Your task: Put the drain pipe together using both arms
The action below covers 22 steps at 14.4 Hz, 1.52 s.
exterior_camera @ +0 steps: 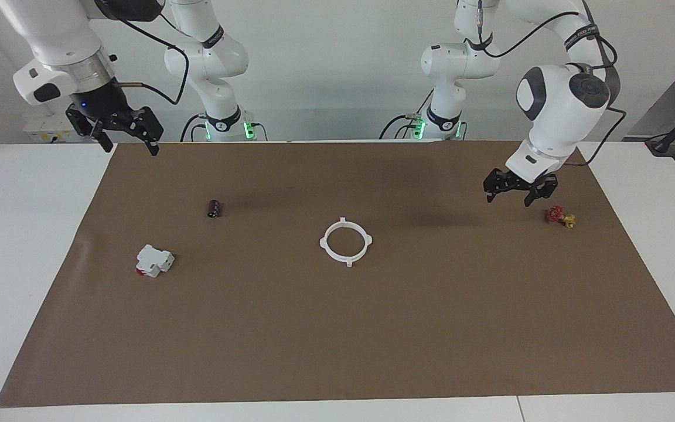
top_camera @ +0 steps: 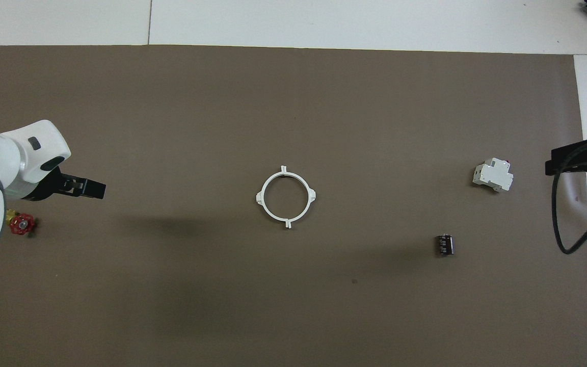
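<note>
The drain pipe (exterior_camera: 347,261) lies in the middle of the brown mat as one closed white ring with small outward tabs, its two arcs joined; it also shows in the overhead view (top_camera: 287,220). My left gripper (exterior_camera: 519,190) hangs low over the mat at the left arm's end, open and empty, well apart from the ring; it also shows in the overhead view (top_camera: 87,187). My right gripper (exterior_camera: 129,132) is raised over the mat's edge at the right arm's end, open and empty; it also shows in the overhead view (top_camera: 574,163).
A small red and yellow valve (exterior_camera: 560,216) (top_camera: 21,223) lies by the left gripper. A chunky white block with a red spot (exterior_camera: 154,260) (top_camera: 493,176) and a small dark cylinder (exterior_camera: 214,208) (top_camera: 445,244) lie toward the right arm's end.
</note>
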{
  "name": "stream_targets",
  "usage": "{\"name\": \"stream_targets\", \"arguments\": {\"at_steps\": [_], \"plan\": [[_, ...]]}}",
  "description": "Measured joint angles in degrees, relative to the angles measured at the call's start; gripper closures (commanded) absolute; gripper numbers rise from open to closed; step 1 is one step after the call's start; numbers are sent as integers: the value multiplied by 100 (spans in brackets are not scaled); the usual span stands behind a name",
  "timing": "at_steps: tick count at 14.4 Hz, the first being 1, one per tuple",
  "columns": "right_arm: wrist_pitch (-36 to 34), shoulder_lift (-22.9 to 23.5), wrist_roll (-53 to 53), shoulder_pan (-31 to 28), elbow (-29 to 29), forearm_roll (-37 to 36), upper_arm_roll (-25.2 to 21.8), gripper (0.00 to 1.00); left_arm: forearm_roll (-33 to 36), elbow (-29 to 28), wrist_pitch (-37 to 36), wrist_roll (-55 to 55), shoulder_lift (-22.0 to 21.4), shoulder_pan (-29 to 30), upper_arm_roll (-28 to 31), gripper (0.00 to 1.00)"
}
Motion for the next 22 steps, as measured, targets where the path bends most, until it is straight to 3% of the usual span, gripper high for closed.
{"name": "stream_targets", "arguments": {"at_steps": [6, 11, 16, 22], "plan": [[0, 0, 0, 0, 0, 0, 0, 0, -29, 1216, -1035, 176, -59, 316, 14, 0], [0, 0, 0, 0, 0, 0, 0, 0, -32, 2381, -1917, 176, 140, 337, 7, 0], [0, 0, 0, 0, 0, 0, 0, 0, -33, 2457, -2314, -563, 178, 332, -52, 0], [0, 0, 0, 0, 0, 0, 0, 0, -33, 2456, -2330, -659, 178, 332, -64, 0]]}}
